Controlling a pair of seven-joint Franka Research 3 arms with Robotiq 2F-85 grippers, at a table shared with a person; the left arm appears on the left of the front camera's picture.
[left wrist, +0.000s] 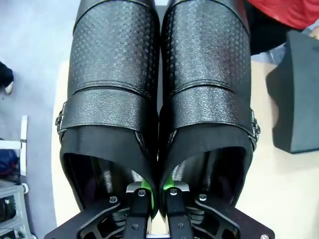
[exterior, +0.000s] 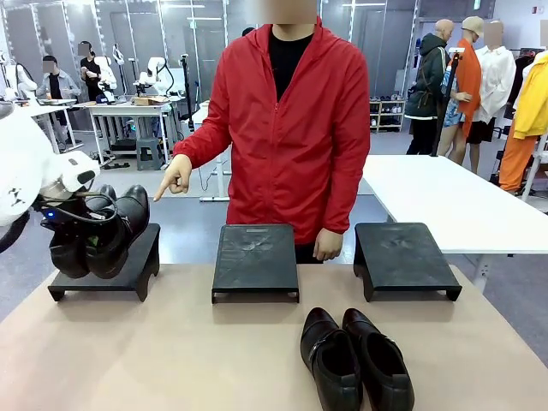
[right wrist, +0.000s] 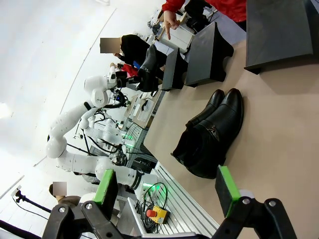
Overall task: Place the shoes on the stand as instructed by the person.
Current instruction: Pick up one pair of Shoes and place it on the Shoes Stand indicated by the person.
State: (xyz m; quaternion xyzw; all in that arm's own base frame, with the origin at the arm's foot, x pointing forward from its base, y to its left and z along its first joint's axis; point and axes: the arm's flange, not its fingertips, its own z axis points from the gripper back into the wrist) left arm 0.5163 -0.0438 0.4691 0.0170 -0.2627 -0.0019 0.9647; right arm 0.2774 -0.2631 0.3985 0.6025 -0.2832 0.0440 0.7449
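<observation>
the left gripper point(left wrist: 155, 188) is clamped on the inner walls of a pair of black buckled shoes point(exterior: 103, 227), holding them tilted at the left stand point(exterior: 128, 272); can't tell if they rest on it. the person point(exterior: 291, 128) points a hand point(exterior: 177, 178) that way. the second pair point(exterior: 355, 360) lies on the table point(exterior: 154, 351), near the middle stand point(exterior: 255, 257). the right gripper point(right wrist: 165, 193) hangs wide open.

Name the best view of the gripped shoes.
Left wrist view: the held shoes are close, both tops clear. Front view: at the left stand, partly behind the left end effector. Right wrist view: tiny, distant.
</observation>
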